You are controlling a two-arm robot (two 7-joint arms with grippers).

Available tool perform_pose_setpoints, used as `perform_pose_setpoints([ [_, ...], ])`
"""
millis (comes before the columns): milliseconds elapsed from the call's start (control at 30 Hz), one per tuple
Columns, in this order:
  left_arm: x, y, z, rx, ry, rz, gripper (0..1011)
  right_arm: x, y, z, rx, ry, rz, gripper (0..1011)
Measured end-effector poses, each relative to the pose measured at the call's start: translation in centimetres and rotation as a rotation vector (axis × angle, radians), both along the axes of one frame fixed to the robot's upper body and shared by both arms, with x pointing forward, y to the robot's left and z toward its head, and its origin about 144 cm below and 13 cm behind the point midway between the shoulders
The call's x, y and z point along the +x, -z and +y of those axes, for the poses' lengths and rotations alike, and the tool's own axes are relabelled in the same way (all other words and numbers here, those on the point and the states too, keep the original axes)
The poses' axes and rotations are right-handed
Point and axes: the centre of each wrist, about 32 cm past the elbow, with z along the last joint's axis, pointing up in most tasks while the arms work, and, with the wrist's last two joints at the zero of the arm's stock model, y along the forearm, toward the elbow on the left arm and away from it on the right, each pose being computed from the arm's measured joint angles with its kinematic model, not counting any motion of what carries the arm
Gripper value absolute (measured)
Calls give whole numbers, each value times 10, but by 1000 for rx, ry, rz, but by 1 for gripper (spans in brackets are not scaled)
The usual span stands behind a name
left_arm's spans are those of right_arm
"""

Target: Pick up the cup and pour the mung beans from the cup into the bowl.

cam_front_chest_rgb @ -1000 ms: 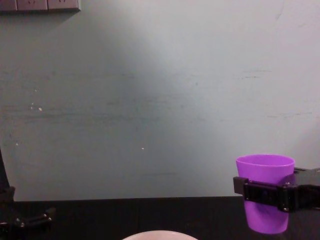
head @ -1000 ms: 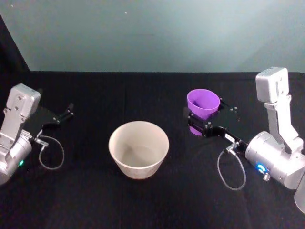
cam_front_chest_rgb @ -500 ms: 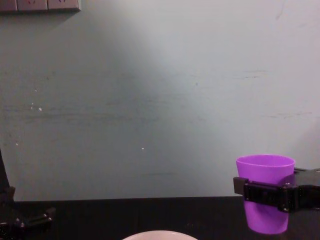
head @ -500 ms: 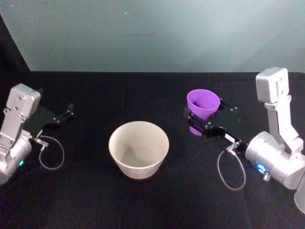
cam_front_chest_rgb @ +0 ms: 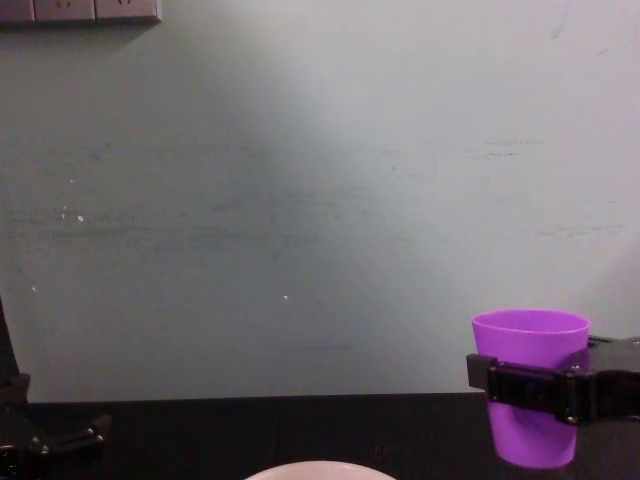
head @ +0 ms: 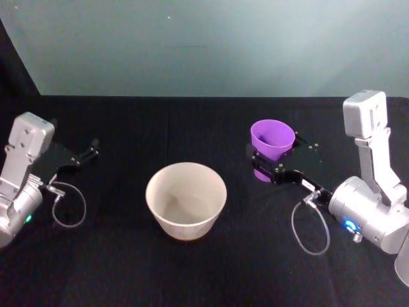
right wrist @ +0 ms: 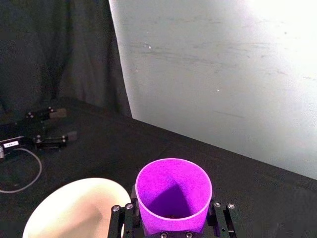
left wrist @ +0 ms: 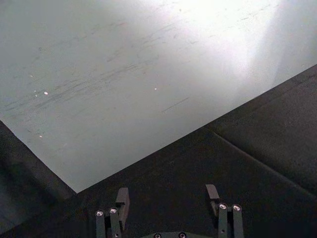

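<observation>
Black-draped bench (head: 192, 121), bright purple plastic cup (head: 273, 137) held upright.
Right gripper (head: 275, 153) clamps it, 2 o'clock of pale round bowl (head: 186, 198); left gripper (left wrist: 167, 193) gapes empty, 10 o'clock.

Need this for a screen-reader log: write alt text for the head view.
The right gripper is shut on the upright purple cup, to the right of the wider pale bowl on the black table. The left gripper sits open and idle near the table's left edge.

Head high, chest low, wrists close; cup (head: 273, 137) in 3 views
</observation>
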Motion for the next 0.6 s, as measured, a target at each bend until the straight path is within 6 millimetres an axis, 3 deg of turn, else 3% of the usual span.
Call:
perform_pose_setpoints([
  [600, 0, 0, 0, 0, 0, 0, 1000, 0, 0, 0, 0, 0, 0, 726],
])
